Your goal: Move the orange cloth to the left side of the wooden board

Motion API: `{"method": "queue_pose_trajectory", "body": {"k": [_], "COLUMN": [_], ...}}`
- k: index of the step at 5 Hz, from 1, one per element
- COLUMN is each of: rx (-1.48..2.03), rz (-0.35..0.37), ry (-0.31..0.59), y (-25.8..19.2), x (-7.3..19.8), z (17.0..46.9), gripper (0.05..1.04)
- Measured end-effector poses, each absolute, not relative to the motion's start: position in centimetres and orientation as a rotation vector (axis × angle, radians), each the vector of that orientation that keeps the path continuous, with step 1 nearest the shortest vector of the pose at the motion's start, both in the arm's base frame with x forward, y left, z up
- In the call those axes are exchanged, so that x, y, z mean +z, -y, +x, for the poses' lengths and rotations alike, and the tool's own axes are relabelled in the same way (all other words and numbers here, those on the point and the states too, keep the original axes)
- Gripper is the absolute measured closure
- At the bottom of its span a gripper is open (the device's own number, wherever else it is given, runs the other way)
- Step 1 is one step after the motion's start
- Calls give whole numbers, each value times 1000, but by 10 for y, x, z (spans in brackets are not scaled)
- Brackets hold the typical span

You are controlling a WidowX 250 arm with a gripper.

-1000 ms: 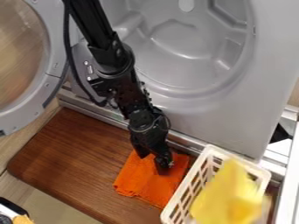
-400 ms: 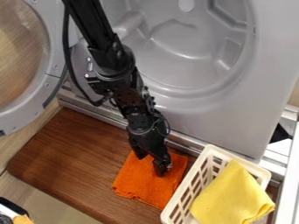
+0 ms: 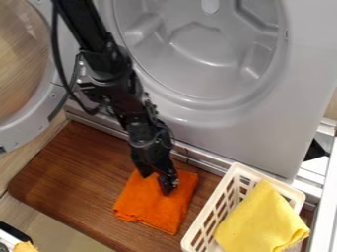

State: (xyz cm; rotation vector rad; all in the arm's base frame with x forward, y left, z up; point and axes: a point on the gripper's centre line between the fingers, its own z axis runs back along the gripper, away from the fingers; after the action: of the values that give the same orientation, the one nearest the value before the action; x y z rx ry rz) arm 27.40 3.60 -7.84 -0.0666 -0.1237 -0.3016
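The fingers [image 3: 167, 184] stand moderately apart, tips down on the orange cloth [image 3: 148, 204] — orange fabric shows between them. The cloth lies directly beneath and around the tips, spreading toward the near edge of the wooden board [image 3: 72, 172]. It is soft, matte and roughly square, slightly rumpled — on smooth, brown-grained wood, just beside the slotted cream basket [image 3: 212, 209].

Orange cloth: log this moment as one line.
gripper: fingers apart, at orange cloth; cloth: on wooden board, short of left end; basket: right of cloth, holds yellow cloth; move: apparently unfinished
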Motion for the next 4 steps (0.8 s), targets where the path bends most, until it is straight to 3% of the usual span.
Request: {"method": "queue_pose_trajectory", "body": {"k": [2,4], "rx": [-272,-190], "rz": [-53,-27], "ry": [129,94], "y": [-78,-110], "x": [-78,-78], "z": [282,256], "gripper": [83,83]}}
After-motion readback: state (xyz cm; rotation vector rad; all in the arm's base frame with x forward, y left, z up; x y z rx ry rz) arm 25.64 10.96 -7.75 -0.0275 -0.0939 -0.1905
